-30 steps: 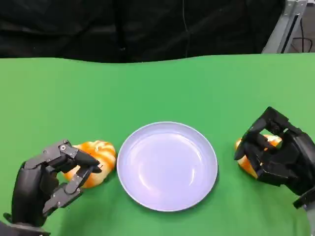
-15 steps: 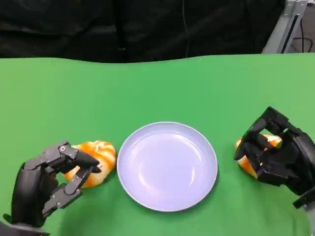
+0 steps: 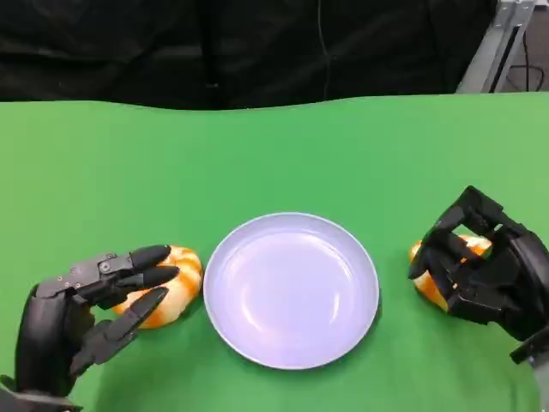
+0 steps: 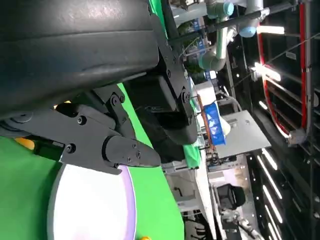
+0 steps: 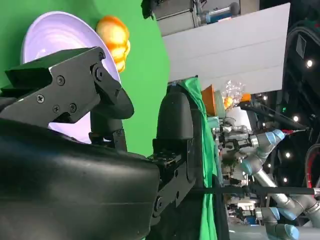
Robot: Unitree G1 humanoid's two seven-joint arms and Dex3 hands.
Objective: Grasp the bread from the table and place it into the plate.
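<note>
Green table with lavender plate at centre front, nothing in it. Two bread pieces, both on the table outside the plate: left bread, orange with pale streaks, just beside the plate's left rim; right bread near the plate's right rim, mostly hidden under fingers. Left hand at lower left, fingers stretched out and apart, upper ones lying over the near side of the left bread, lower one pointing over it toward the plate; spread, not clamped, bread resting on the cloth, contact hard to judge. Right hand at lower right, fingers curled down over the right bread; real grasp or just cupped over it, cannot tell, bread down at table level. Left wrist view: black fingers over green cloth, plate edge just past the fingertips. Right wrist view: plate and left bread beyond the black fingers. Black backdrop behind the table.
</note>
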